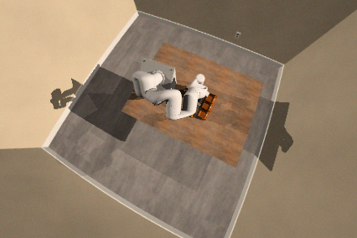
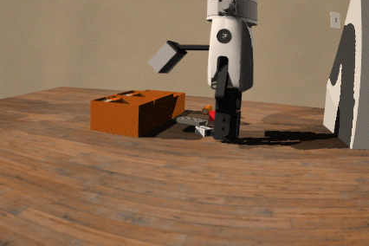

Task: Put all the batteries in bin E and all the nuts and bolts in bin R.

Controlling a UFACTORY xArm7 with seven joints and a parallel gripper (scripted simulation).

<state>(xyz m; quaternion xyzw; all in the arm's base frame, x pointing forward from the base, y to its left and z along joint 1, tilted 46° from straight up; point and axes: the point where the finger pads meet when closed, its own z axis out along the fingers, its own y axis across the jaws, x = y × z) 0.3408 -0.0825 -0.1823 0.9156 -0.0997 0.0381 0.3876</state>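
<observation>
In the exterior view my gripper (image 2: 227,135) stands upright with its fingertips down on the table, right of the orange bins (image 2: 130,113) (image 1: 206,106). It is shut on a small dark nut, which the fingers almost hide. An orange battery (image 2: 207,108) lies behind the gripper, with a red piece (image 2: 212,115) beside it. A flat grey piece (image 2: 190,120) and a small pale grey piece (image 2: 203,130) lie just left of the fingers. The bins hold some things near their left end. The letters on the bins do not show. In the top view the arm (image 1: 176,101) covers the gripper.
The robot's white base (image 2: 351,77) stands at the right edge of the table. A grey camera block (image 2: 166,56) juts out left from the wrist, above the bins. The wooden table (image 2: 130,194) stretches wide in front.
</observation>
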